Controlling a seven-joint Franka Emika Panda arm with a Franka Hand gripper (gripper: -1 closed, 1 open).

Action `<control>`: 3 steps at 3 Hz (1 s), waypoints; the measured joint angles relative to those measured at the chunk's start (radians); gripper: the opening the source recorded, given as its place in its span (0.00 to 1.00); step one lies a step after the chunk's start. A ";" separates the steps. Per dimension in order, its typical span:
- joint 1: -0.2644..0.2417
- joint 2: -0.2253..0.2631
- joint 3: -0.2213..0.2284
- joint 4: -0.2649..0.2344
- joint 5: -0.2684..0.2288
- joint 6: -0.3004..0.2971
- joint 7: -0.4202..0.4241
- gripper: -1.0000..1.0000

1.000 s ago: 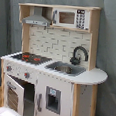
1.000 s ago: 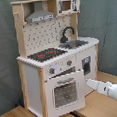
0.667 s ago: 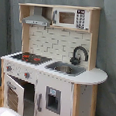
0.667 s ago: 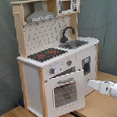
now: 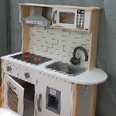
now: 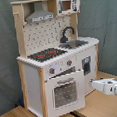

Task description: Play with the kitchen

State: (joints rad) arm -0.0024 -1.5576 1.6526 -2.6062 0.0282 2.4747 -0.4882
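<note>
The kitchen [image 5: 53, 68] [image 6: 54, 60] is a tall white and light-wood toy unit, seen in both exterior views. On its counter are a black-red hob [image 5: 30, 57] [image 6: 45, 54], a sink [image 5: 64, 68] [image 6: 76, 43] and a black faucet [image 5: 79, 54] [image 6: 67, 33]. A grey hood [image 5: 37, 18] [image 6: 39, 15] and a small microwave [image 5: 70, 17] [image 6: 66, 4] sit on top. The windowed oven door [image 5: 13, 93] [image 6: 66, 91] hangs ajar. My gripper [image 6: 93, 84] is on a white arm [image 6: 111, 86], just off the door's free edge in the second exterior view. In the first exterior view only a white part of the arm [image 5: 10, 113] shows, at the bottom left.
A small cupboard door with a dark window [image 5: 54, 100] [image 6: 87, 65] is beside the oven. The kitchen stands on a light wooden floor [image 6: 98, 106]. A grey-green curtain [image 6: 107, 25] hangs behind it.
The arm has shifted a little toward the second exterior view's right, away from the oven door. The door stays ajar.
</note>
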 joint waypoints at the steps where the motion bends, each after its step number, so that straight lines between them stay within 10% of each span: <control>1: 0.041 -0.008 -0.007 -0.031 0.013 0.016 -0.096 1.00; 3: 0.116 -0.021 -0.021 -0.089 0.039 0.042 -0.276 1.00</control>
State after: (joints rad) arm 0.1140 -1.5787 1.6312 -2.6950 0.0667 2.5170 -0.7646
